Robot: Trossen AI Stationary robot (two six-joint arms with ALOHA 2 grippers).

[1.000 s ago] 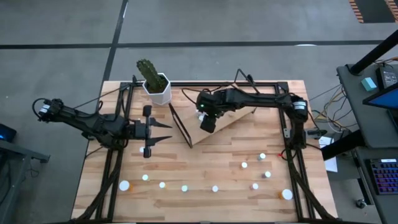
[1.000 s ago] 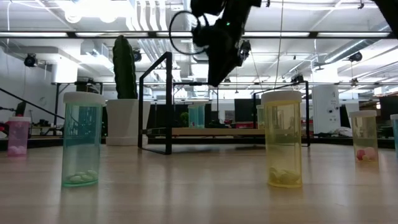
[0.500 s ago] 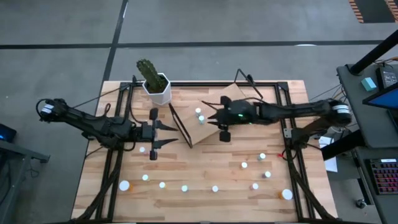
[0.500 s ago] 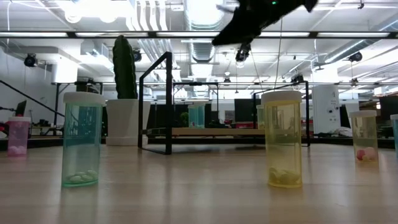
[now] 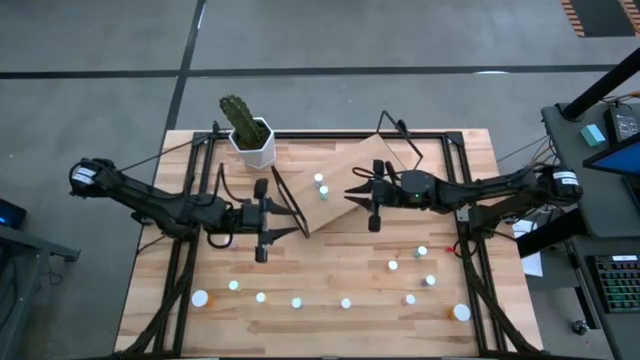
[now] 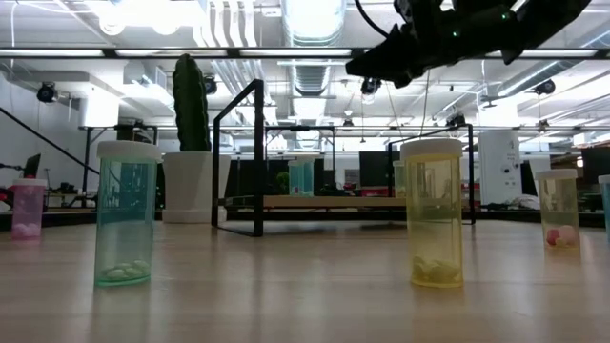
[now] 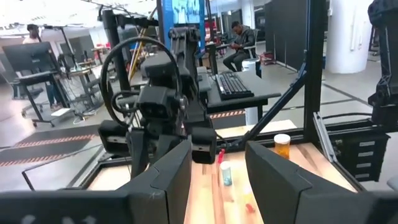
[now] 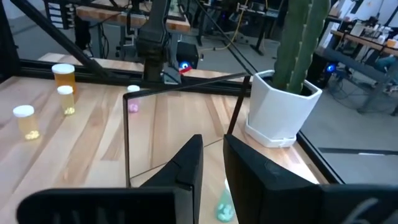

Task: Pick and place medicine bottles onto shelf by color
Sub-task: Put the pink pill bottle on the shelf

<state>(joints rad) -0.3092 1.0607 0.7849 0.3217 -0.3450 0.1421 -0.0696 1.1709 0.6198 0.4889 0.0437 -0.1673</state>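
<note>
The shelf point(image 5: 352, 170), a tilted light-wood board on a black wire frame, stands at mid-table. Two white-capped medicine bottles stand on the board; the right wrist view shows one as a green bottle point(image 8: 224, 210). Several more medicine bottles, such as a white-capped one point(image 5: 297, 302), a green one point(image 6: 125, 214) and a yellow one point(image 6: 434, 211), stand on the tabletop toward the near edge. My right gripper point(image 5: 352, 190) hangs level over the board's right part, to the right of the bottles, with a narrow gap and nothing in it. Left of the shelf, my left gripper point(image 5: 297, 222) is open and points at it.
A cactus in a white pot point(image 5: 250, 140) stands at the far edge, left of the shelf. The shelf's black wire frame point(image 8: 127, 124) rises beside the board. A black rail frame point(image 5: 470, 230) borders the table. Bare planks lie between the shelf and the bottles near the front edge.
My right gripper has drawn back from the board's left part toward the table's right edge, risen a little and tipped from pointing down to level. Two bottles now show on the board where it had been. My left gripper has slid toward the shelf.
</note>
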